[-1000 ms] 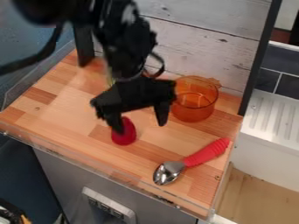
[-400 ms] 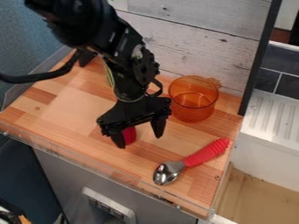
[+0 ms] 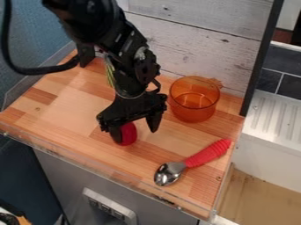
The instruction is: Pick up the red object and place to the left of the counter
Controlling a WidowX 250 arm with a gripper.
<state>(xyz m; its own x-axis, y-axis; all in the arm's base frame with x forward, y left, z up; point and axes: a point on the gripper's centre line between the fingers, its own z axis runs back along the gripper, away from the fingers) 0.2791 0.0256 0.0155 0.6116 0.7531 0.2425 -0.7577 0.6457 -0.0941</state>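
The gripper [image 3: 135, 132] hangs low over the middle of the wooden counter [image 3: 64, 112], open, its two fingers spread apart. A small rounded red object [image 3: 129, 134] stands on the counter between the fingers, close to the left one, which covers its left side. Its top is partly hidden beneath the gripper body. Whether the left finger touches it, I cannot tell.
A transparent orange cup [image 3: 194, 100] stands at the back right, near the white plank wall. To the front right lies a spoon [image 3: 192, 161] with a red ribbed handle. Something green and yellow [image 3: 109, 75] is partly behind the arm. A clear rim [image 3: 106, 169] borders the counter's front.
Since a second ago the gripper has lowered over the red object and its fingers have come somewhat nearer each other. The red object has stayed in place, as have the cup and spoon.
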